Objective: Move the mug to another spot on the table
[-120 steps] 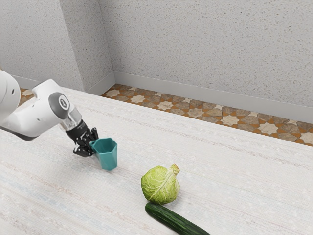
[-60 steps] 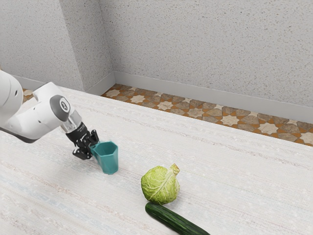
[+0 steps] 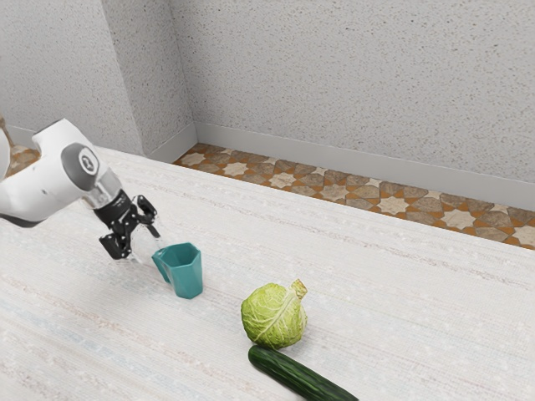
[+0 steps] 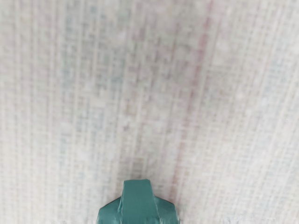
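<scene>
The teal mug [image 3: 182, 269] stands upright on the pale wooden table [image 3: 376, 276], left of the table's middle. My black gripper [image 3: 140, 243] hangs just off the mug's side toward the exterior view's left, slightly above its rim, open and holding nothing. In the wrist view the mug [image 4: 138, 206] shows as a teal shape just beneath my hand, over the table [image 4: 149, 93].
A green cabbage [image 3: 273, 314] sits to the right of the mug in the exterior view, with a dark cucumber [image 3: 297, 377] lying in front of it. Walls meet behind the table; tiled floor [image 3: 393, 200] runs beyond its far edge.
My gripper held the mug one second ago, set it down, then let go. It has since drawn back up and toward the exterior view's left. The mug stays on the table.
</scene>
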### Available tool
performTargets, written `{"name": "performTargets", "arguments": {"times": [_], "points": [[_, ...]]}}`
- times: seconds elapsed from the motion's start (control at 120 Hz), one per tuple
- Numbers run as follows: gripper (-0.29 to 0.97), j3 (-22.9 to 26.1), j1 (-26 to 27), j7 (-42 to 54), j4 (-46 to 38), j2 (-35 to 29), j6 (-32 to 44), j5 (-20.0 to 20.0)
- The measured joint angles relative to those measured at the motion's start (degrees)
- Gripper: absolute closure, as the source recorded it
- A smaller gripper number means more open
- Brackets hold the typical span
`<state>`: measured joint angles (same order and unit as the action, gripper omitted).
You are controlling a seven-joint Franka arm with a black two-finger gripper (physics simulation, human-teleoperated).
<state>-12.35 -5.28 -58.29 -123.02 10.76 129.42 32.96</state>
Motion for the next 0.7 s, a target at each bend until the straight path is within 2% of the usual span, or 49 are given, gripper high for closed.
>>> {"name": "performTargets", "arguments": {"times": [0.133,0.25,0.333,0.442,0.55,0.7], "points": [[0.03,-2.05,0.67,0.35,0.74,-4.66,-2.78,-4.87],[0.02,-1.87,0.51,2.03,7.86,-6.24,-7.34,-14.41],[0.01,0.96,-0.50,4.70,13.01,-6.43,-11.14,-21.32],[0.01,5.81,0.14,9.24,18.55,-6.42,-15.20,-28.01],[0.00,8.12,1.73,14.67,22.40,-6.38,-17.79,-31.60],[0.00,9.65,0.58,23.23,26.10,-6.40,-20.71,-33.70]]}}
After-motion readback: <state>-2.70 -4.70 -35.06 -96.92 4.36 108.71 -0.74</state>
